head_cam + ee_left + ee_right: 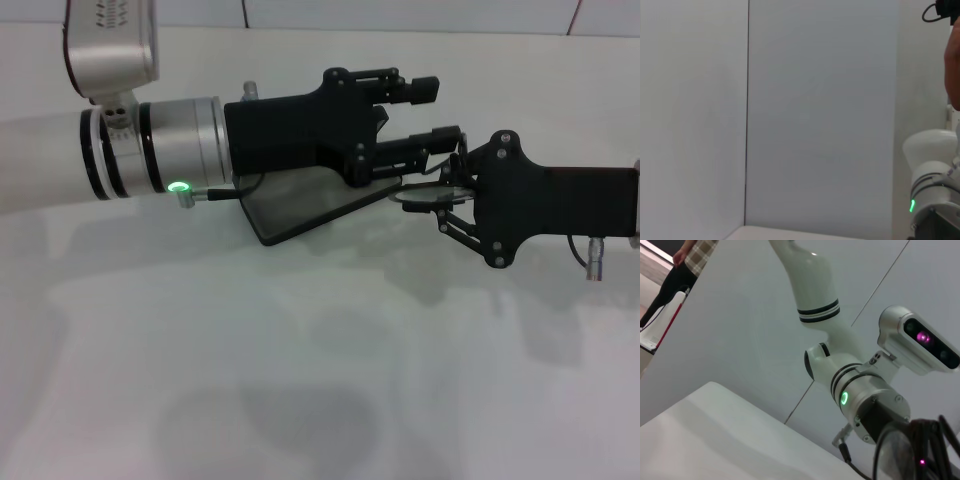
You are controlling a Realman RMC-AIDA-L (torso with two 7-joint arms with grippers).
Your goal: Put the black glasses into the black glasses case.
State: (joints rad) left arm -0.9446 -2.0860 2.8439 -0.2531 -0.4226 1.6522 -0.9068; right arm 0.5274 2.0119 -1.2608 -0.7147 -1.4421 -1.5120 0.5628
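Observation:
The black glasses case (300,208) lies open on the white table (320,380), its grey inside up, partly hidden under my left gripper (434,112). That gripper hangs over the case's right end with its two fingers spread and nothing between them. My right gripper (441,196) reaches in from the right and is shut on the black glasses (415,206), holding them just past the case's right edge. One lens and the wire frame (894,454) show close up in the right wrist view. The left wrist view shows mostly walls, with the right arm's wrist at its right edge.
The left arm's silver wrist with a green light (179,187) crosses the table's far left. The right arm's wrist (932,192) shows in the left wrist view. A person (685,260) stands far off beyond the table.

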